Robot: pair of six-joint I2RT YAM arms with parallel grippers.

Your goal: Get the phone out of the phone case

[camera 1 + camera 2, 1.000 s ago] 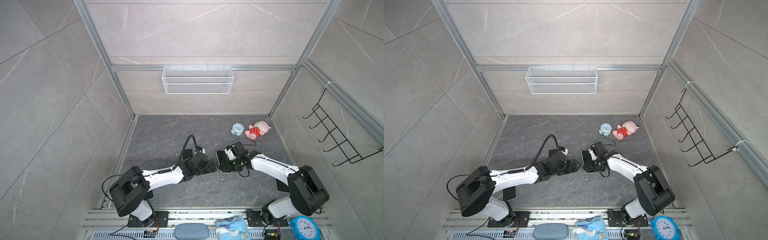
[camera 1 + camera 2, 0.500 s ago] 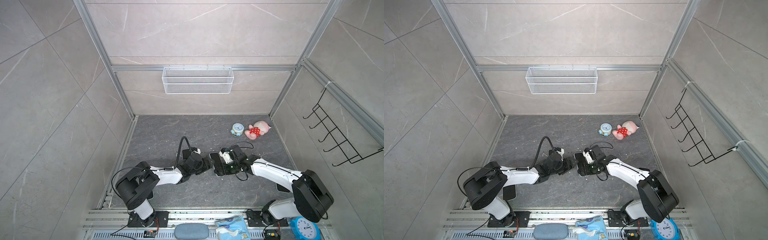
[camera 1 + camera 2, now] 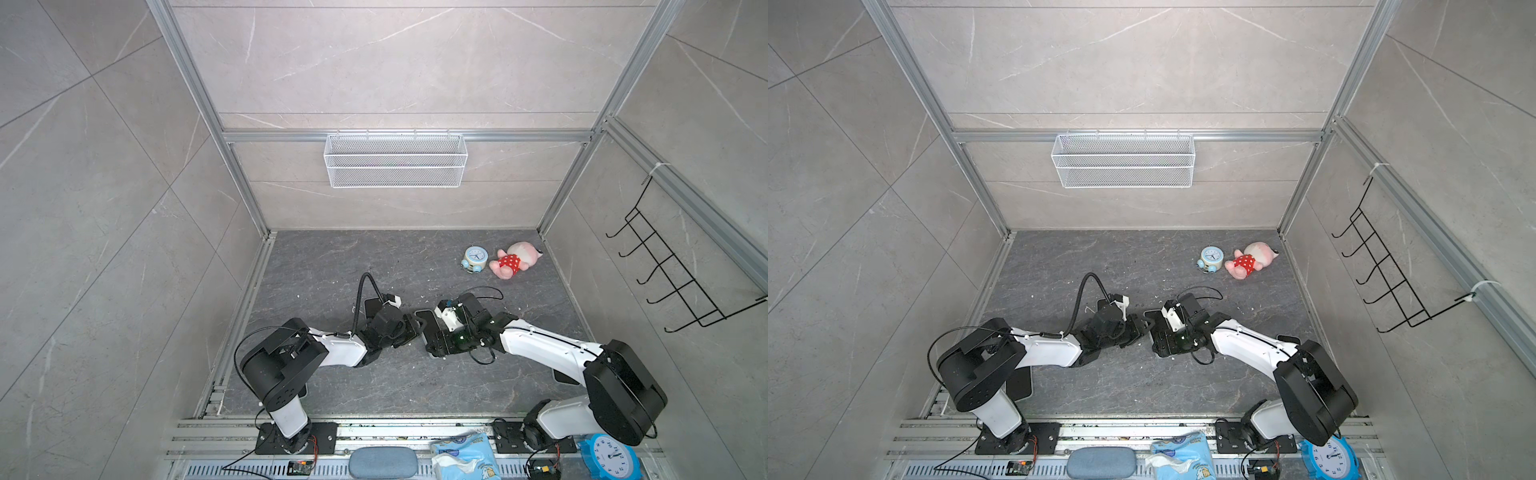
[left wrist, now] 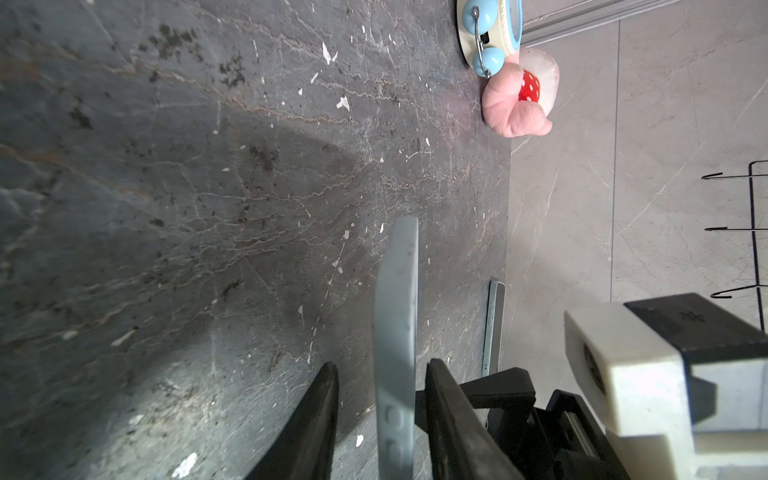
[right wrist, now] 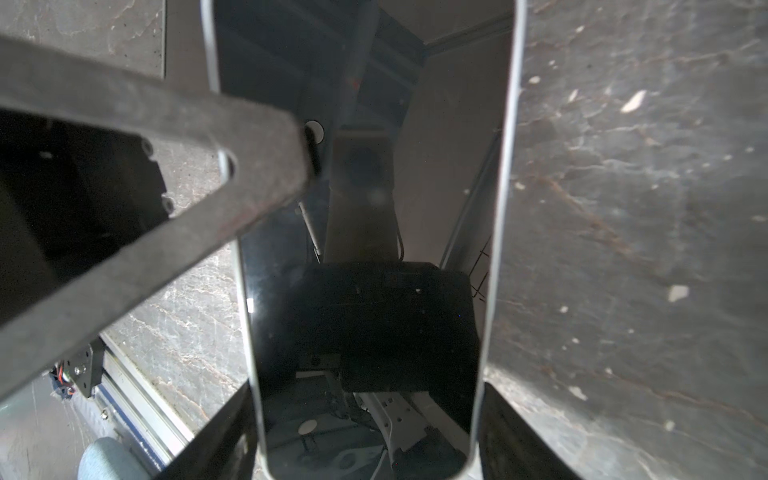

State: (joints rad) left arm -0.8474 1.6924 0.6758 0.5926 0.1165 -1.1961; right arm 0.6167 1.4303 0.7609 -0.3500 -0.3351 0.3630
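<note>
Phone [image 5: 365,232]: dark screen up, held across its width in the right gripper [image 5: 368,380], both long edges met by the fingers. It is located at the middle of the surface [image 3: 374,257], between the arms.
Phone case [image 4: 395,299]: grey, seen along the edge of the phone.
Left gripper [image 4: 381,363]: narrowly parted, the case edge straddled, a gap seen beside one finger.

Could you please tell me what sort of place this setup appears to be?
It looks like a mock bathroom or shower stall built as a robot test cell: grey tiled walls, a white wire basket hung on the back wall, and a black hook rack on the side wall.
</note>
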